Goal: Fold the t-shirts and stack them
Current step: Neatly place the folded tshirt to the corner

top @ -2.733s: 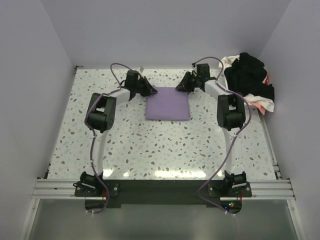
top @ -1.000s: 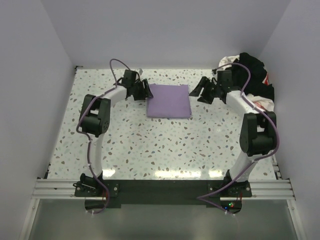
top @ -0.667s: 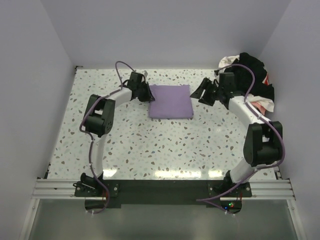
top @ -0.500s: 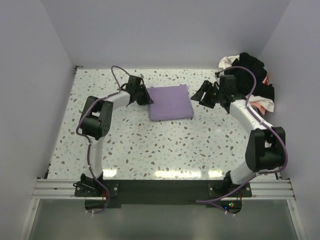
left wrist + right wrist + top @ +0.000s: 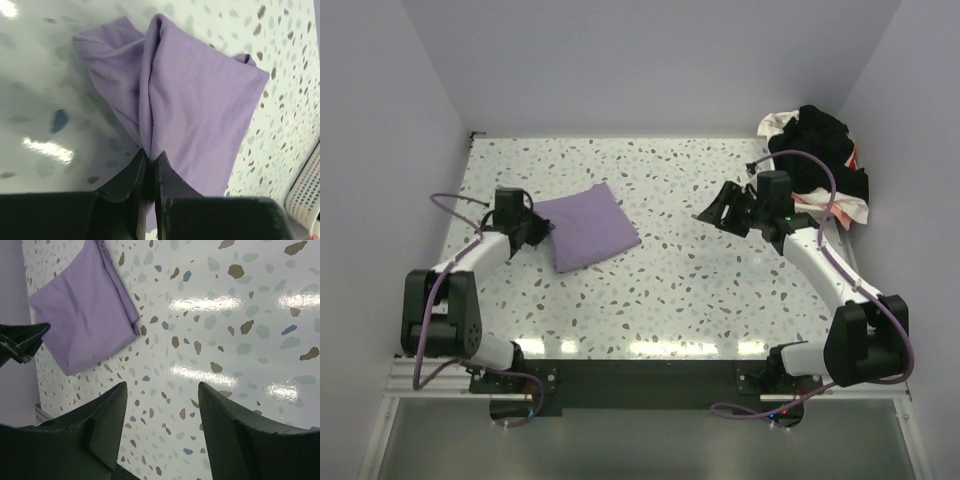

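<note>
A pale, glossy terrazzo worktop (image 5: 700, 300), flecked with grey, brown and blue chips, fills the floor of a plain lilac-walled enclosure. At its far right corner lies a rumpled heap of soft t-shirts (image 5: 815, 150), black cloth on top with white and pink-red cloth showing beneath. In the left wrist view a corner of a white perforated plastic basket (image 5: 304, 195) shows at the lower right.

The plain lilac-purple t-shirt (image 5: 588, 228) is folded into a roughly square pad and lies on the left half of the worktop, turned at an angle, well apart from the heap. Close up, its knit is matt and fine (image 5: 200, 110). One edge is pulled up into a raised ridge and a ribbed hem curls out at the side. From the right wrist it reads as a flat layered square (image 5: 82, 325) with stacked folds along one edge.

The left fingers (image 5: 538, 232) are black, tapered and pressed together, clamped on the near-left edge of the lilac shirt, and the cloth bunches where they pinch it (image 5: 149, 167). The right fingers (image 5: 712, 208) stand wide apart and hold nothing. They hang over bare terrazzo (image 5: 161, 390), near the shirt's right side but not touching it.
</note>
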You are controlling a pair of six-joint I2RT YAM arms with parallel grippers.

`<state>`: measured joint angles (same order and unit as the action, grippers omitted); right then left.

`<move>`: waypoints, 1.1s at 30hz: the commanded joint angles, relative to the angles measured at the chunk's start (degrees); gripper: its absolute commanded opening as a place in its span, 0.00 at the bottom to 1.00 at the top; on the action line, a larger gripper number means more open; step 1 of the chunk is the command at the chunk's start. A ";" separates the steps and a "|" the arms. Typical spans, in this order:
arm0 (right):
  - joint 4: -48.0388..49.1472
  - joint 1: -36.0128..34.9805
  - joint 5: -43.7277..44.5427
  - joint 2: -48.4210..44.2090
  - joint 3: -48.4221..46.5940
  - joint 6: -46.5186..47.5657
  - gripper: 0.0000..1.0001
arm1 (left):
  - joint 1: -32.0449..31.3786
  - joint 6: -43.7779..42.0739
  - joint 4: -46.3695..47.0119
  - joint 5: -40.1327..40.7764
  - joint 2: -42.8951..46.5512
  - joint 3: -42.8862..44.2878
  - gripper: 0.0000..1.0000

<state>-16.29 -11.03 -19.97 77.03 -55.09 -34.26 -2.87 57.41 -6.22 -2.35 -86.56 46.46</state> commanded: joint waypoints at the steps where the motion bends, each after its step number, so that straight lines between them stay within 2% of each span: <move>1: -0.05 -1.80 1.07 -3.03 0.77 0.69 0.62 | 5.49 3.76 -5.62 4.89 8.59 -4.87 0.00; 8: -1.11 -6.55 1.77 -5.84 1.12 0.25 0.62 | 18.76 4.38 -18.55 10.24 22.73 -12.08 0.00; 14: -2.42 -7.78 1.60 -8.47 2.35 0.77 0.62 | 28.96 2.89 -26.82 14.48 29.68 -15.42 0.00; 24: -5.94 -8.40 2.21 -13.58 5.08 2.44 0.62 | 35.13 6.83 -34.73 21.94 38.84 -18.42 0.00; 33: -8.05 -8.48 2.74 -16.74 7.19 3.41 0.62 | 35.13 19.57 -44.14 29.86 45.34 -18.24 0.00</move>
<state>-23.33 -19.18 -18.63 62.26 -48.58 -32.25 31.75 70.35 -46.19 21.50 -43.88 28.16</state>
